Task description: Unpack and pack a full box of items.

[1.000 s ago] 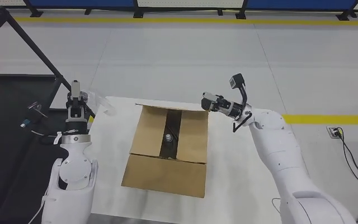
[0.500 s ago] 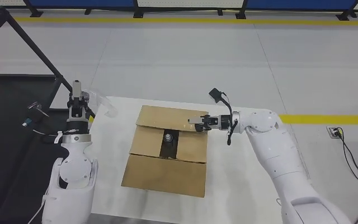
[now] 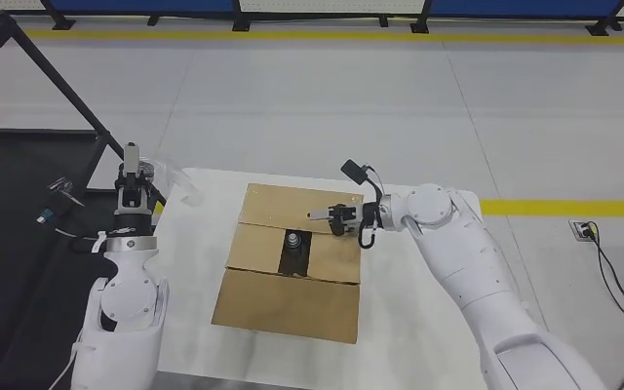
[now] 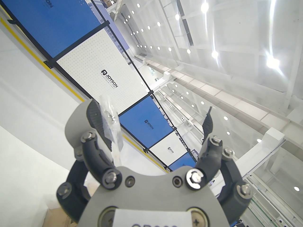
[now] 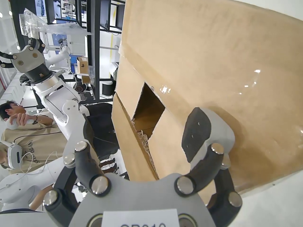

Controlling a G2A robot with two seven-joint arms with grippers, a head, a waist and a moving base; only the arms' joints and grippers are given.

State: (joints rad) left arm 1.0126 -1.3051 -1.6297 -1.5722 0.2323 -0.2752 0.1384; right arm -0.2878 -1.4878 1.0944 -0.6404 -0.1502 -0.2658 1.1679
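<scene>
Cardboard box (image 3: 255,252) is sitting nearly closed on the white table (image 3: 409,312) as my right gripper (image 3: 323,214) is hovering over its top.
I am holding the right gripper's fingers spread apart, gripping nothing. One pad (image 5: 196,131) is lying close against a top flap just beside the gap between the flaps, where a small capped item (image 3: 292,239) is showing inside; whether the pad is touching, I cannot tell. My left gripper (image 4: 151,116) is pointing upward by the table's far left corner, well apart from the box, its fingers wide open, with a clear plastic bag (image 4: 111,121) clinging to one pad.
</scene>
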